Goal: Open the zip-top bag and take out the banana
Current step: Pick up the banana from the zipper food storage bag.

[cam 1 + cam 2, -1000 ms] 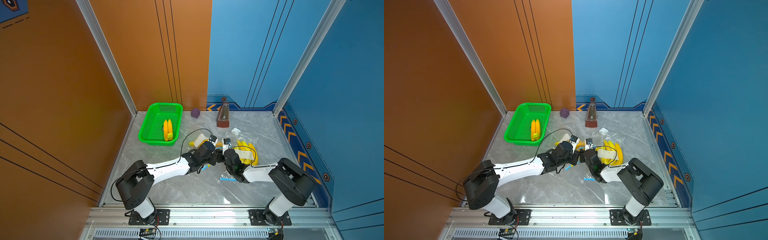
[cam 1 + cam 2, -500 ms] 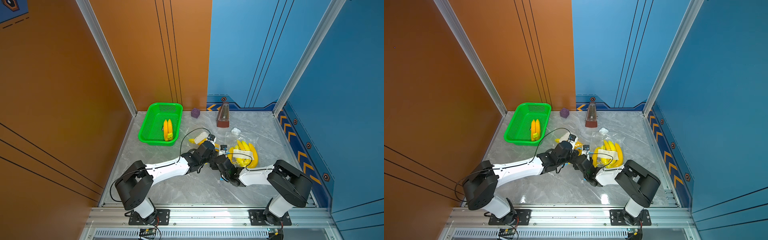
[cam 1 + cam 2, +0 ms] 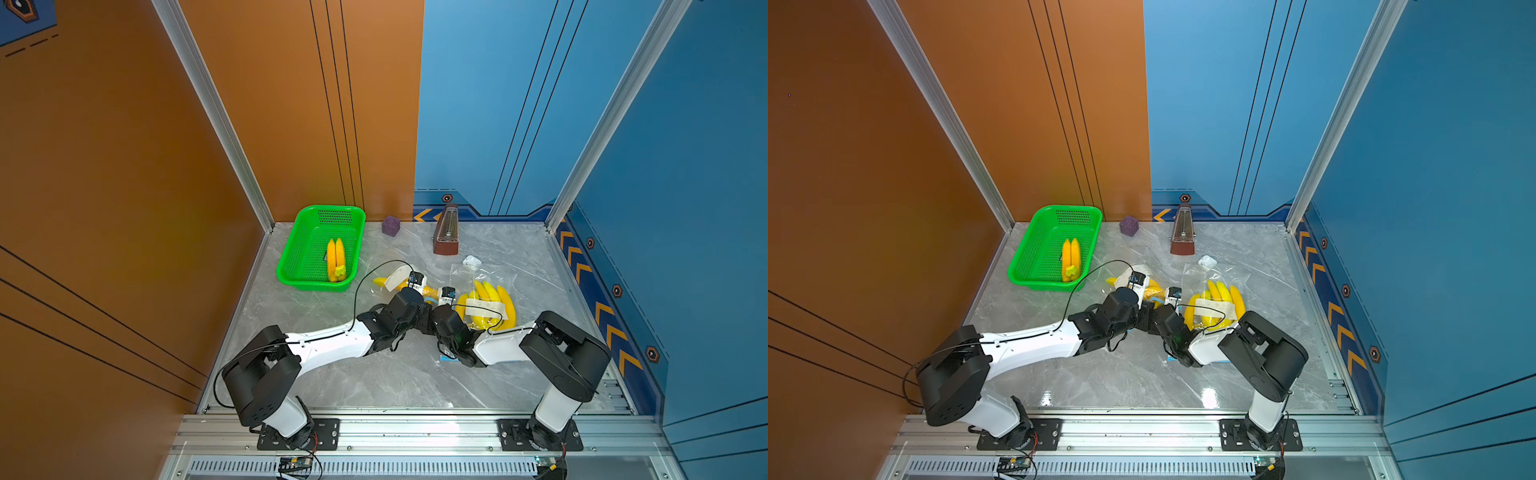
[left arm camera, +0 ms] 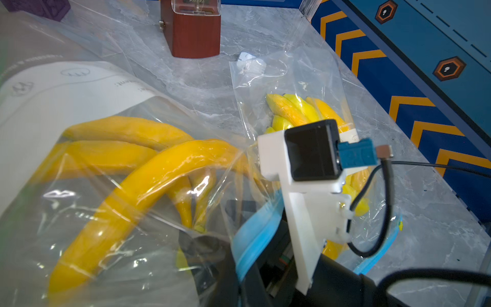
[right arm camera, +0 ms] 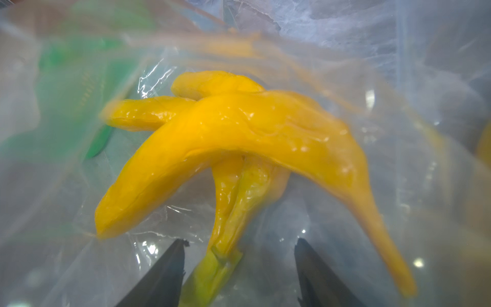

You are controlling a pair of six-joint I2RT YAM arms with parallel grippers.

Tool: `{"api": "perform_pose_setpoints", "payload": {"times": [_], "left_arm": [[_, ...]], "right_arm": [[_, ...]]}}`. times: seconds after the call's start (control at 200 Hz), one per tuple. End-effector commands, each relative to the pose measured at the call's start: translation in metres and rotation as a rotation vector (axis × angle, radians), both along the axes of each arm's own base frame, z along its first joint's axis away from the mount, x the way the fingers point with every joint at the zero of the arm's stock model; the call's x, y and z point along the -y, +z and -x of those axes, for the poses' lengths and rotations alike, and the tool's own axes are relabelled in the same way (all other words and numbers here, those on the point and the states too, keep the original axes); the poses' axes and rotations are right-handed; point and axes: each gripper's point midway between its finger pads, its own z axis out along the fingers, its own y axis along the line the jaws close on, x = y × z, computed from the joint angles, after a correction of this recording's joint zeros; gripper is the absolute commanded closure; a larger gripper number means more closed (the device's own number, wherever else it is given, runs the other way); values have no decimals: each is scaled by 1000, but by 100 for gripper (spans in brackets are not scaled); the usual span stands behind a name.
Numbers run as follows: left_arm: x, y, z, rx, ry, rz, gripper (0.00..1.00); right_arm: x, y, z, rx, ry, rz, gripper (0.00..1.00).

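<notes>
A clear zip-top bag (image 4: pixel 106 212) with a blue zip strip (image 4: pixel 255 234) lies mid-table in both top views (image 3: pixel 397 278) (image 3: pixel 1133 276). Inside it is a yellow banana bunch (image 4: pixel 159 180) (image 5: pixel 239 133). My left gripper (image 4: pixel 239 265) (image 3: pixel 422 305) is shut on the bag's blue zip edge. My right gripper (image 5: pixel 239 247) (image 3: pixel 434 309) stands open inside the bag's mouth. Its dark fingers (image 5: pixel 170 265) flank the bunch's green stem (image 5: pixel 218 265) without touching it. In the top views both grippers' tips are hidden under the wrists.
A second clear bag of bananas (image 3: pixel 488 299) lies to the right, beside my right arm. A green basket (image 3: pixel 291 266) with bananas (image 3: pixel 336 259) stands back left. A purple cube (image 3: pixel 390 225), a brown metronome (image 3: pixel 446 230) and a small white object (image 3: pixel 471 261) sit at the back.
My right gripper has moved down at the held bag's mouth, and its jaws have spread wider. The left gripper keeps its hold.
</notes>
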Motion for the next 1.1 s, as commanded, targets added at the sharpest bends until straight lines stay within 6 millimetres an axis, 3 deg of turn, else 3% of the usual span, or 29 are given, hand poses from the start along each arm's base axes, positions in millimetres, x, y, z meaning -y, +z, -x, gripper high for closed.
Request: {"api": "perform_pose_setpoints", "payload": {"times": [0.0, 0.18, 0.25, 0.345, 0.44, 0.5, 0.596, 0.666, 0.801, 0.931, 1.016, 1.091], "left_arm": [[7, 16, 9, 11, -32, 73, 100], [-4, 15, 7, 22, -6, 66, 100], [-10, 12, 4, 20, 10, 57, 100], [-20, 8, 2, 17, 31, 48, 100], [-27, 0, 1, 9, 38, 30, 96], [-30, -6, 2, 0, 31, 18, 88], [-40, -8, 1, 2, 35, 7, 65], [-53, 0, -1, 12, 62, 12, 51], [-86, 25, -6, 54, 156, 11, 33], [-122, 28, -17, 23, 293, 52, 27], [-147, 7, -28, -48, 404, 42, 24], [-156, -14, -37, -124, 451, 46, 21]], "right_arm": [[-15, 4, -4, 0, 13, -8, 32], [-17, -8, 2, -41, 31, 95, 31], [-7, -10, 3, -54, 1, 124, 37], [7, -5, 6, -36, -39, 143, 53], [10, 3, 8, -22, -38, 159, 56], [6, 8, 8, -11, -14, 149, 56], [2, 13, 8, -4, 8, 138, 57], [0, 17, 10, 7, 17, 127, 53], [-10, 25, 14, 32, 65, 91, 43], [-22, 31, 16, 54, 96, 76, 38], [-23, 30, 14, 57, 82, 81, 35], [-22, 27, 11, 56, 68, 92, 33]]}}
